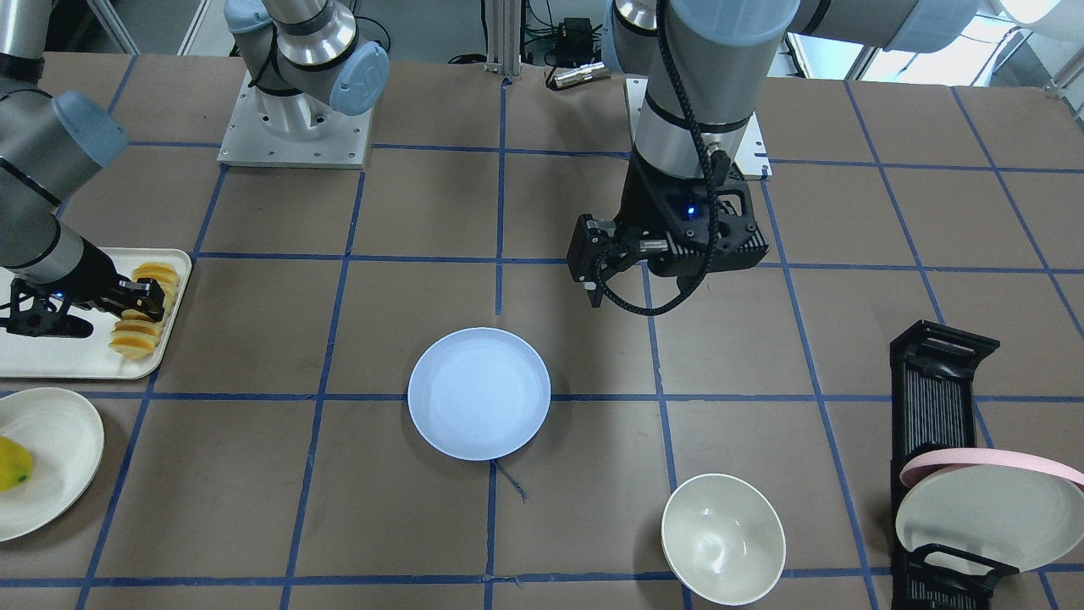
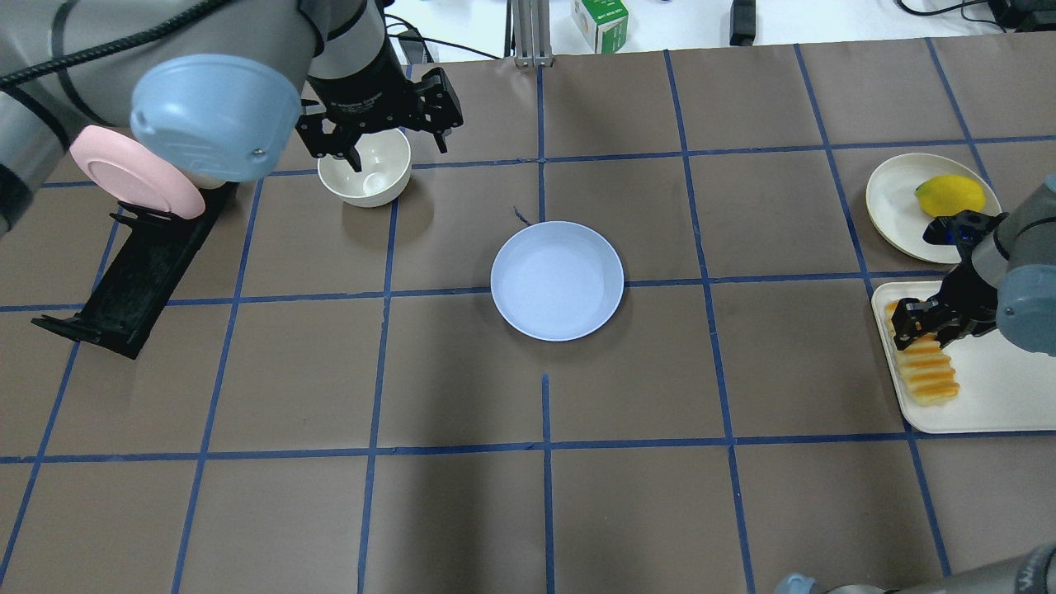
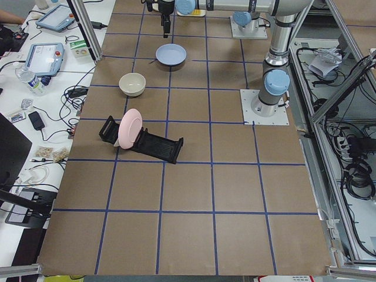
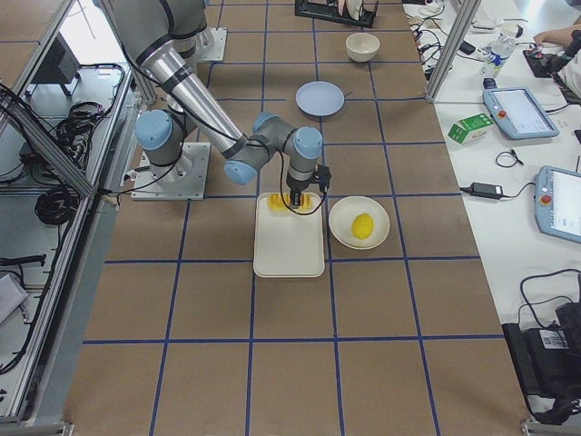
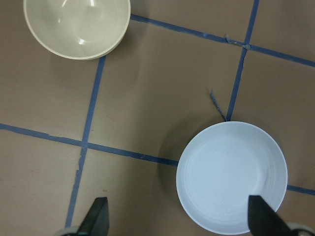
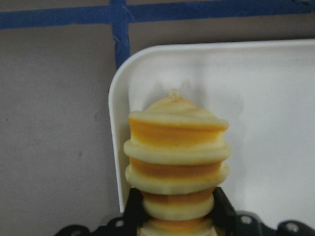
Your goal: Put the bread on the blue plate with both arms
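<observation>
**Q:** State of the right jaws?

**A:** Narrow. The right arm [image 1: 34,246] holds them low over the white tray [image 6: 275,98]. One finger [image 6: 134,211] sits on each side of the bread [image 6: 174,147], near the middle of the loaf. Both fingers appear to touch it, though the wrist view cuts off the pads.

**Q:** Location of the bread?

**A:** Between the right jaws, lying flat on the tray along its edge and close to a corner. Just beyond the tray, an off-white plate [image 2: 895,206] carries a yellow fruit [image 2: 950,195]. The blue plate [image 2: 557,280] is well apart from these jaws, at mid-counter [image 2: 462,396].

**Q:** State of the left jaws?

**A:** Wide, with both fingertips [image 5: 98,216] clear of any object. The left arm [image 1: 694,102] holds them above the counter.

**Q:** What lies around them?

**A:** The blue plate is directly below, offset toward one fingertip. A white bowl [image 5: 76,24] is farther out on the opposite side. Farthest is a black rack [image 2: 132,289] holding a pink plate [image 2: 132,173].
</observation>
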Motion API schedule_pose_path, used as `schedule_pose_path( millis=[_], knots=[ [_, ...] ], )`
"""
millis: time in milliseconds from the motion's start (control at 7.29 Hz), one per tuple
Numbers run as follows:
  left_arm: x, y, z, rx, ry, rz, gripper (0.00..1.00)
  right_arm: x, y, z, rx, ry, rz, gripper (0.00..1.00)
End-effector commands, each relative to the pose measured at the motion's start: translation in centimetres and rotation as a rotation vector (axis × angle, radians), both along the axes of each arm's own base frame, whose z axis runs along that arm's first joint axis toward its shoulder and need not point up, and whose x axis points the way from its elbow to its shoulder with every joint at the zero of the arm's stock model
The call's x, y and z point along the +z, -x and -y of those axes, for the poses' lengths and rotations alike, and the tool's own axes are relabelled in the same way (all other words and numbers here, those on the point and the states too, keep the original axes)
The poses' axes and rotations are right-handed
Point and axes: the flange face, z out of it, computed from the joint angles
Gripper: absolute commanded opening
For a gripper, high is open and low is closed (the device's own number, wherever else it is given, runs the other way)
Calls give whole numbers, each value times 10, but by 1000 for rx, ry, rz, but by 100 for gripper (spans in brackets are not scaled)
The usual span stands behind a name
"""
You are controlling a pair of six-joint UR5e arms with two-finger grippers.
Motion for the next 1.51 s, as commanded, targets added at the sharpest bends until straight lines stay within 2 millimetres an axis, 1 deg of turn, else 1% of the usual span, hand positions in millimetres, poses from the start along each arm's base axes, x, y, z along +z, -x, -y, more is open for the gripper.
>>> schedule_pose_path(
  millis=[0,137,275,412,549,686,824,961,1098,1235,1373],
  knots=[
    [41,-26,-31,-89,-14,29,100,13,0,4,0,30,5,0],
    [50,-37,-41,-78,-16,80,100,40,-8,9,8,88,-4,0],
    [52,-49,-42,-78,2,135,100,77,-37,22,51,118,9,0],
    [49,-49,-42,-85,-3,131,100,109,-78,43,76,126,5,0],
    [45,-51,-43,-90,-14,134,100,134,-124,60,94,122,18,0],
    [35,-52,-40,-71,-17,138,100,157,-173,81,71,160,49,0],
    [24,-54,-43,-72,-36,134,100,150,-222,97,90,146,61,0],
    [18,-57,-42,-81,-48,141,100,145,-285,106,45,143,115,0],
    [20,-58,-40,-78,-46,136,100,145,-344,117,-22,135,147,0],
    [22,-65,-36,-66,-54,139,100,121,-401,123,-42,99,146,0],
    [26,-78,-35,-43,-57,139,100,85,-449,122,-52,111,153,0]
  ],
)
